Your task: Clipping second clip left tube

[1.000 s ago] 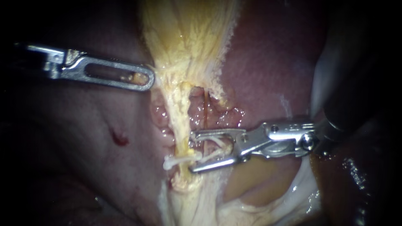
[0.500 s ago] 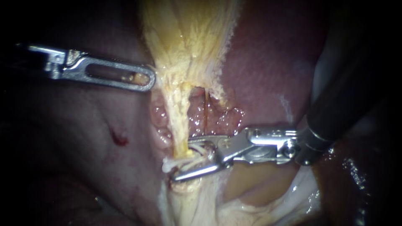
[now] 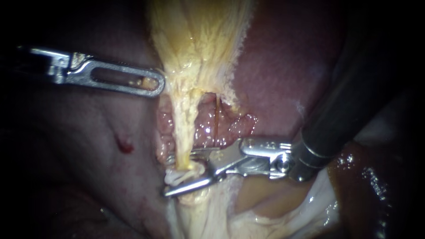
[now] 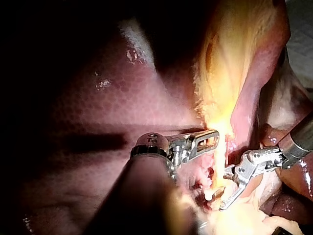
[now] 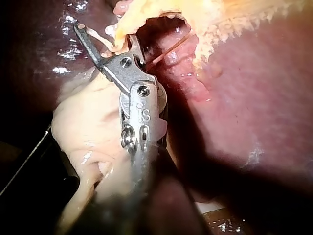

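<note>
Left tube point(image 3: 183, 128), pale yellow, stringy, taut, white clip point(image 3: 177, 178) across it

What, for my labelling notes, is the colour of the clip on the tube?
White clip on the pale yellow tube; clearest in the endoscope view.

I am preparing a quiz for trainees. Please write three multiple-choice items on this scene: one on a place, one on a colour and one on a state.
1. Where do the right instrument's jaws stand?
A. on bare liver
B. around the left tube
C. outside the view

2. What colour is the clip at that tube?
A. white
B. blue
C. black

3. The right instrument's jaws are:
A. open
B. shut flat together
C. hidden

Key:
1 B, the yellow tube runs down between the two jaws.
2 A, the clip shows white against the yellow tube.
3 A, a clear gap shows between the jaws.
</note>
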Available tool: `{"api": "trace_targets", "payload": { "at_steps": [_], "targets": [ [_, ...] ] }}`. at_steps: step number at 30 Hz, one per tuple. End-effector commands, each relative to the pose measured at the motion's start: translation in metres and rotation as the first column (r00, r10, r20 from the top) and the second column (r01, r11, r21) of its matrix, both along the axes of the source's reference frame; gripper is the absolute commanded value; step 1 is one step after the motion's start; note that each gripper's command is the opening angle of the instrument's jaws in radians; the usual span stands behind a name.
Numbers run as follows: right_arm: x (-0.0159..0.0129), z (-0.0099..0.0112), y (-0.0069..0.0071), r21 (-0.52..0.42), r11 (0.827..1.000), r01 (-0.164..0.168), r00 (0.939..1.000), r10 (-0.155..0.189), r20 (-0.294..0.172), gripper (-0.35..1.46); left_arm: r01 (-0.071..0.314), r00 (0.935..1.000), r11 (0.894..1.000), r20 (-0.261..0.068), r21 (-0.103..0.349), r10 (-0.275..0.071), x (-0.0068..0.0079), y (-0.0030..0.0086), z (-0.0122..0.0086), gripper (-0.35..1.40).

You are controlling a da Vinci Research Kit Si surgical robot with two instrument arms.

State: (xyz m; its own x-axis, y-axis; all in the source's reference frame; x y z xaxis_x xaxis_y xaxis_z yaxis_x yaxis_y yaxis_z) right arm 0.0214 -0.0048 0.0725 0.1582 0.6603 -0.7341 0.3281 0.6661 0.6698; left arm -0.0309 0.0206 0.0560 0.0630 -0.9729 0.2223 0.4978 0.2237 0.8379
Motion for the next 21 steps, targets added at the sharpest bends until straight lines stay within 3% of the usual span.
{"api": "trace_targets", "payload": {
  "at_steps": [1,15,21],
  "targets": [
    [0.0,0.0,0.0,-0.001,1.0,0.004,1.0,-0.004,-0.002,0.5,0.0,1.0,1.0,0.0,0.0,0.0,0.0,0.0,0.0,-0.35],
    [0.0003,-0.0018,-0.0015,0.031,0.996,0.086,0.9933,-0.083,-0.081,0.5,-0.001,1.0,1.0,0.0,0.0,0.001,0.0,0.0001,0.0001,-0.35],
    [0.0006,-0.0032,-0.0022,0.033,0.994,0.104,0.99,-0.1,-0.099,0.5,-0.001,1.0,1.0,0.0,0.0,0.001,0.0,0.0001,0.0001,-0.35]
  ]
}}
